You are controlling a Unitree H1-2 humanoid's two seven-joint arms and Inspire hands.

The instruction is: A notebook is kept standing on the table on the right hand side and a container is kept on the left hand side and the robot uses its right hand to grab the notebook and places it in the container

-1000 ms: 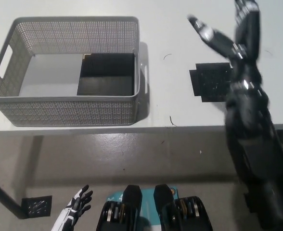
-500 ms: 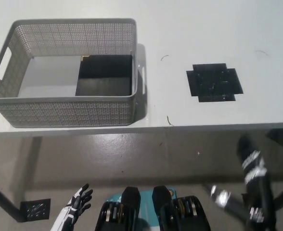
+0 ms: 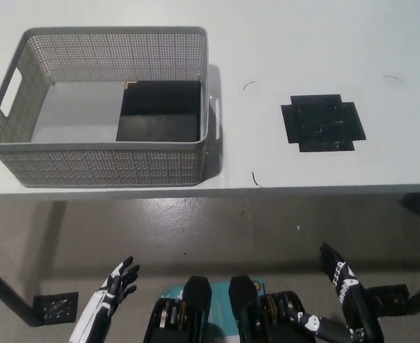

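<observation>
Lying flat in the container's [image 3: 24, 161] right half, the black notebook [image 3: 158, 111] runs its long axis toward the far wall. Right hand [image 3: 346, 296] hangs below the table [image 3: 317, 43] edge, fingers spread, empty; left hand [image 3: 110, 296] likewise. Black mat [image 3: 323, 123] lies right of the container.
</observation>
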